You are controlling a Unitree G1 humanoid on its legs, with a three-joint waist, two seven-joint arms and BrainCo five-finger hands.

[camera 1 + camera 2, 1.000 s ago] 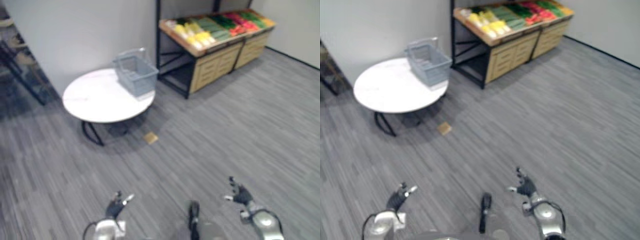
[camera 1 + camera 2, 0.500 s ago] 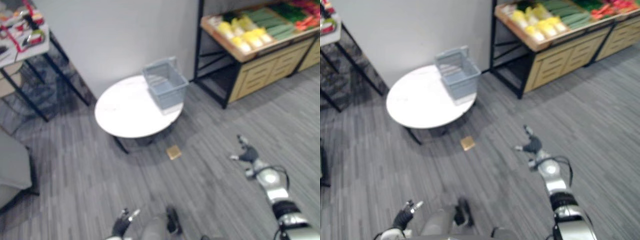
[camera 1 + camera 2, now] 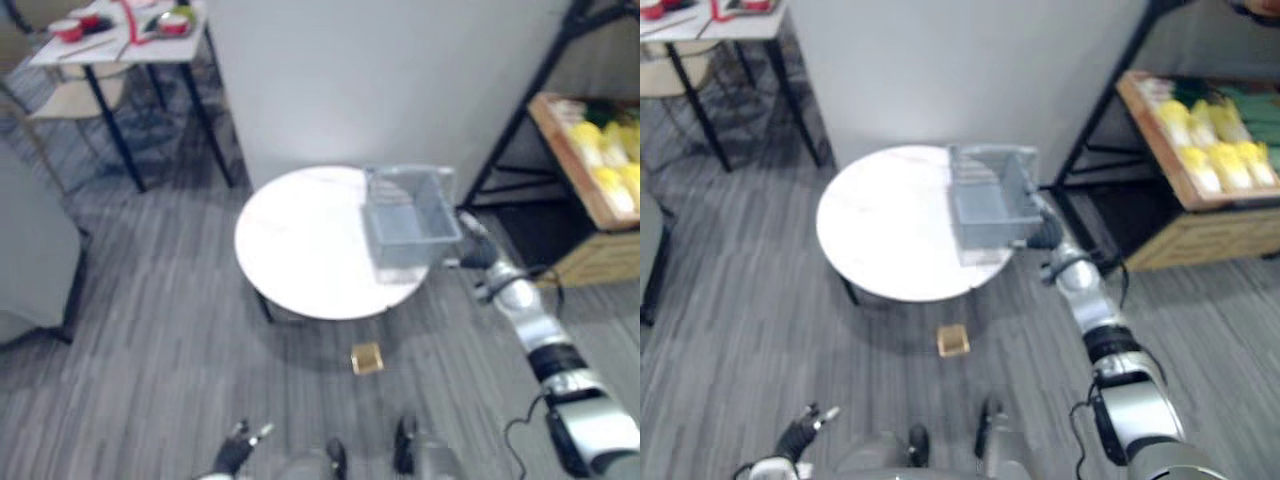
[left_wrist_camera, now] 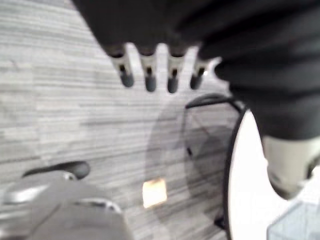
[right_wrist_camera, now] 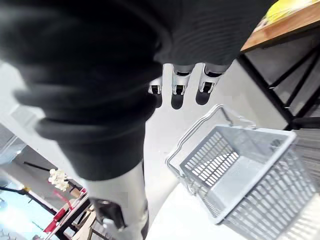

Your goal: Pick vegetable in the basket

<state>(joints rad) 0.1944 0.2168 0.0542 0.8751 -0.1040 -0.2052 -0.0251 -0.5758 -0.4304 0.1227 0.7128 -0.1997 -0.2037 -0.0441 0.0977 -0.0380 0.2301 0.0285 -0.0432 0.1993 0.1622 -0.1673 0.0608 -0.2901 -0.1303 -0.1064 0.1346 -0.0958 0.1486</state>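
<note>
Round white table [image 3: 300, 250] bears a grey basket [image 3: 410, 215]; right hand [image 3: 476, 250], fingers loose, just beside it

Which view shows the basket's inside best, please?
The right wrist view: the basket is close, its slotted walls and floor plain. The eye views show it far off on the table; left wrist, a corner.

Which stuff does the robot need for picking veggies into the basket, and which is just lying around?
For the job: grey plastic mesh basket on the round white table; yellow vegetables on the wooden shelf; right hand, open, near the basket.

Just lying about: small tan square on the floor; far table with red things; left hand, open, hanging low.
</note>
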